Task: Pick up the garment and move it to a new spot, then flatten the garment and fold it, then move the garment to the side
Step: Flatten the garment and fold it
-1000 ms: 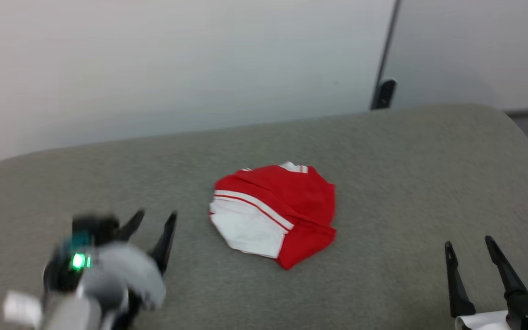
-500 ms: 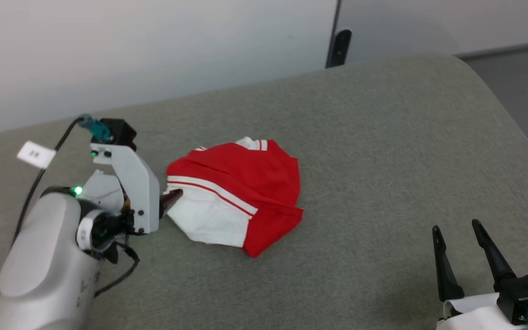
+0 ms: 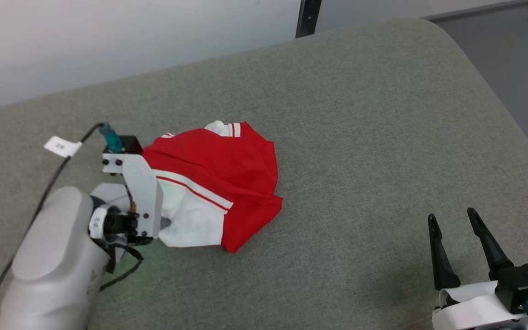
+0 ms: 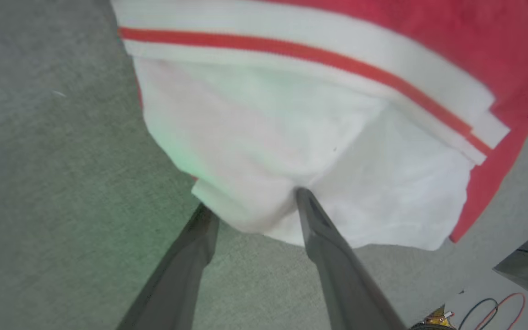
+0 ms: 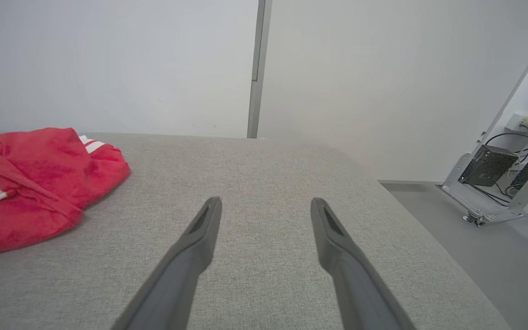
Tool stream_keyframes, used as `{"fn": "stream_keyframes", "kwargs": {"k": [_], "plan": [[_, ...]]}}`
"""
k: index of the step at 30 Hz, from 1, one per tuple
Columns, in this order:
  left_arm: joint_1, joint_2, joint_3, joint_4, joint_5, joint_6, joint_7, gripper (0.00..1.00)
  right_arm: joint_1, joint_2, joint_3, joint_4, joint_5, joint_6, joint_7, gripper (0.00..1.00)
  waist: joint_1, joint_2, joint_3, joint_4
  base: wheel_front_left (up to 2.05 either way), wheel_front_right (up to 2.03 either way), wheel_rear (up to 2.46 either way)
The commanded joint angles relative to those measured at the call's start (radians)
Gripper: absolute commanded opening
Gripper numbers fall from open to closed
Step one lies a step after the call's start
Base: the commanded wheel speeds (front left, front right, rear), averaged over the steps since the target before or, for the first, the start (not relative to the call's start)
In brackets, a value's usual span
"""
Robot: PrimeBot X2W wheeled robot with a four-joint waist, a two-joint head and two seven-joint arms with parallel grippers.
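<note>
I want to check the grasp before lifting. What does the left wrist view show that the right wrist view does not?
Left wrist view: the left gripper, fingers apart, straddling the white panel edge of the garment.
Right wrist view: the right gripper, open over the bare grey surface, apart from the garment, plus a wall and a black box with cables.
Both: the red garment lying on the grey surface.

We see the garment (image 3: 227, 183) lying on the tabletop (image 3: 360, 137), left of centre; our left end effector (image 4: 252, 201) touches its near-left edge, our right end effector (image 3: 451, 214) sits well apart, near right.
</note>
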Motion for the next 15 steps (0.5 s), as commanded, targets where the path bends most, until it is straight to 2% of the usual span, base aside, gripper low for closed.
{"fn": "stream_keyframes", "kwargs": {"k": [1, 2, 3, 6, 9, 15], "plan": [[-0.016, -0.003, -0.007, 0.013, 0.009, 0.008, 0.009, 0.38, -0.015, 0.001, 0.002, 0.001, 0.007, -0.001, -0.001, 1.00, 0.0000, 0.0000, 0.010, -0.007, 0.00, 0.00, 0.00], [-0.019, -0.002, -0.011, 0.021, 0.013, 0.006, 0.012, 0.27, -0.014, 0.001, 0.003, 0.002, 0.009, -0.001, -0.001, 1.00, 0.0000, 0.0000, 0.012, -0.007, 0.00, 0.00, 0.00], [-0.023, -0.003, -0.014, 0.028, 0.015, 0.008, 0.012, 0.00, -0.016, 0.001, 0.003, 0.002, 0.011, -0.001, -0.001, 1.00, 0.0000, 0.0000, 0.014, -0.006, 0.00, 0.00, 0.00], [-0.037, -0.016, -0.011, 0.053, 0.004, 0.018, 0.013, 0.00, -0.020, 0.001, 0.003, 0.002, 0.013, -0.001, -0.001, 1.00, 0.0000, 0.0000, 0.016, -0.003, 0.00, 0.00, 0.00], [-0.057, -0.012, -0.021, 0.063, 0.007, 0.004, 0.025, 0.00, -0.019, 0.001, -0.001, 0.001, 0.012, -0.001, -0.001, 1.00, 0.0000, 0.0000, 0.013, 0.005, 0.00, 0.00, 0.00], [-0.067, 0.038, -0.045, 0.035, 0.027, -0.024, 0.060, 0.00, -0.002, 0.001, -0.012, -0.001, 0.004, -0.001, -0.001, 1.00, 0.0000, 0.0000, -0.005, 0.034, 0.00, 0.00, 0.00]]}}
